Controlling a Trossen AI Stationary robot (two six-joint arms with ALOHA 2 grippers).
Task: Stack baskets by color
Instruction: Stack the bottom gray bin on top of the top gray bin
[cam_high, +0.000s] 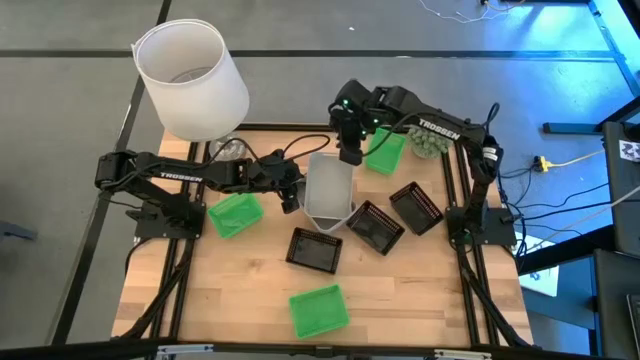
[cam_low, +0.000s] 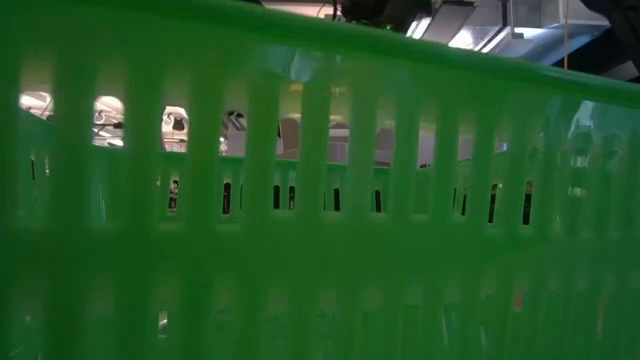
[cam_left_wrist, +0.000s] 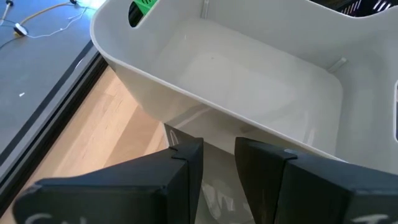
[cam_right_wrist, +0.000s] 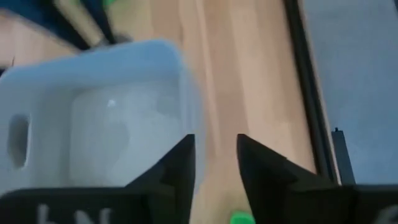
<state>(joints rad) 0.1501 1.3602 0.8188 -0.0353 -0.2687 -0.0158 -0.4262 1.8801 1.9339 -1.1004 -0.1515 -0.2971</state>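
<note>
Wooden tabletop (cam_high: 250, 290) is being occupied by a translucent grey-white rectangular plastic basket stack (cam_high: 330, 190) at centre. Right gripper (cam_high: 350, 155), fingers parted and empty, is being held above its far rim; left gripper (cam_high: 291, 202), parted narrowly, beside it.

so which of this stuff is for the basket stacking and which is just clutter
For the job:
- green baskets
- black baskets
- grey-white basket

Just lying about:
- white lampshade
- green potted succulent
</note>
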